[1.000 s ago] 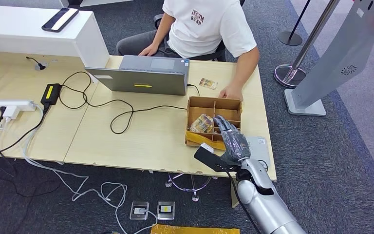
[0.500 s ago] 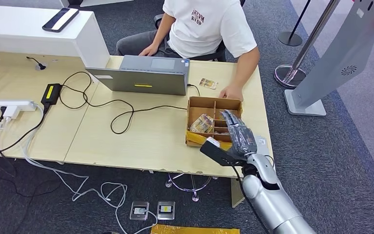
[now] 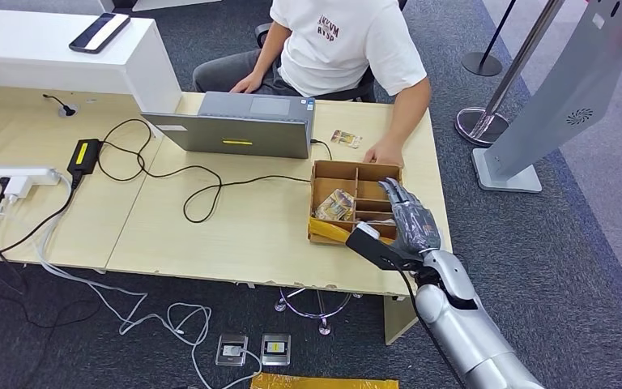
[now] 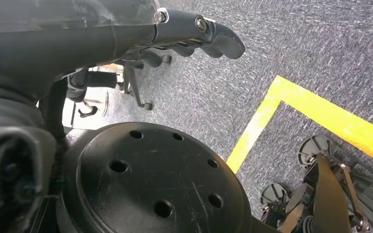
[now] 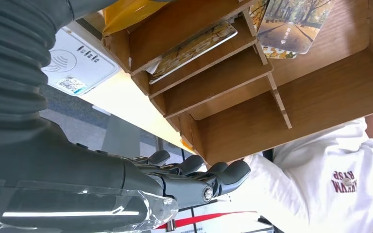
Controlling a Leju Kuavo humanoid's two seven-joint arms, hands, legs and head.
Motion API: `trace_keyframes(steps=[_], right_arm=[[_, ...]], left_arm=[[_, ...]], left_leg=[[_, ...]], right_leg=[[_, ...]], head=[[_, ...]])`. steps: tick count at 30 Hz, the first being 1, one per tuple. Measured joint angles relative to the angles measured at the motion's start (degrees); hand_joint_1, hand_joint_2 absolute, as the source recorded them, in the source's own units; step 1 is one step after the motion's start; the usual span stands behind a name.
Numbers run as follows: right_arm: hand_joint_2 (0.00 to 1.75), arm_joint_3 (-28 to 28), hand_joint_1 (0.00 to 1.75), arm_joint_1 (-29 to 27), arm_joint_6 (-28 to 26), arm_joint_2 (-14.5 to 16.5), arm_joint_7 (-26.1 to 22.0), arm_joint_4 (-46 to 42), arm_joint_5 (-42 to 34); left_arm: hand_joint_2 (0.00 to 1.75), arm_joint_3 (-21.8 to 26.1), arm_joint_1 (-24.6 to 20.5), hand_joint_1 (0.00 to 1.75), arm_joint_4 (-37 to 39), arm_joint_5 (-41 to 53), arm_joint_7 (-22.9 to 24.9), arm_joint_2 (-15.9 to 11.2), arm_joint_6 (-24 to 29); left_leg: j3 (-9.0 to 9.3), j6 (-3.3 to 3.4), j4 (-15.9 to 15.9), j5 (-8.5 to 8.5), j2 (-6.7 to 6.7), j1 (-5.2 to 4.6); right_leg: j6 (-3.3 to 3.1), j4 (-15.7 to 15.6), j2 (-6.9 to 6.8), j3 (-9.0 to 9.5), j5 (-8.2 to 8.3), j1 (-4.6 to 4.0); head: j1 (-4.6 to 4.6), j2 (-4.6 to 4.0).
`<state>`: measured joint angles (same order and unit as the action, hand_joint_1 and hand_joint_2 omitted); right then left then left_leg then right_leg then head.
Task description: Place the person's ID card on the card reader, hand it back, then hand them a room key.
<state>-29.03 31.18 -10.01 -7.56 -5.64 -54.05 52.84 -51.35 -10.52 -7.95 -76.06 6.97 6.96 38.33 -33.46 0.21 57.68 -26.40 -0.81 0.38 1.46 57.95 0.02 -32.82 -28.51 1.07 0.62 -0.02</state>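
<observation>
**Card waits on the tabletop, right hand over the box**

Card (image 3: 346, 138) lies flat on the tabletop (image 3: 235, 235) beside the laptop's (image 3: 239, 126) right corner, just in front of the person (image 3: 336, 49), whose hand (image 3: 385, 154) rests on the wood near the far edge of the wooden box (image 3: 324, 174). Whether this is the ID card cannot be told for sure, but it is the only loose card lying apart from the box. Inside the box, printed cards (image 5: 289, 26) lie in the compartments, one flat card (image 5: 194, 46) in a narrow slot; these are likely the room keys. The card reader (image 5: 75, 65), white with a wave symbol, sits on the tabletop just beside the box, on the robot's near side.

The right hand (image 3: 409, 223) hovers over the right side of the box, fingers (image 5: 194, 174) stretched out side by side, holding nothing. The left hand (image 4: 194, 34) hangs by the robot's side over the carpet (image 4: 296, 43), fingers lightly curled on nothing.

Judging from this, the task is at its first step: no card is on the reader and none is held. The next move probably calls for reaching beyond the box to the loose card or receiving it from the person, then pinching its thin edge, which is awkward against flat wood, and carrying it to the reader.
</observation>
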Motion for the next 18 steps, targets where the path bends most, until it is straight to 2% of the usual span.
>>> trace_keyframes(steps=[18], right_arm=[[1.75, 0.0, 0.0, 0.24, 0.06, -0.7, -0.02, 0.73, -0.04]], left_arm=[[0.0, 0.1, -0.17, 0.0, 0.73, 0.0, 0.01, 0.47, 0.0]], left_leg=[[0.0, 0.0, 0.0, 0.0, 0.0, 0.0]], right_leg=[[0.0, 0.0, 0.0, 0.0, 0.0, 0.0]], head=[[0.0, 0.0]])
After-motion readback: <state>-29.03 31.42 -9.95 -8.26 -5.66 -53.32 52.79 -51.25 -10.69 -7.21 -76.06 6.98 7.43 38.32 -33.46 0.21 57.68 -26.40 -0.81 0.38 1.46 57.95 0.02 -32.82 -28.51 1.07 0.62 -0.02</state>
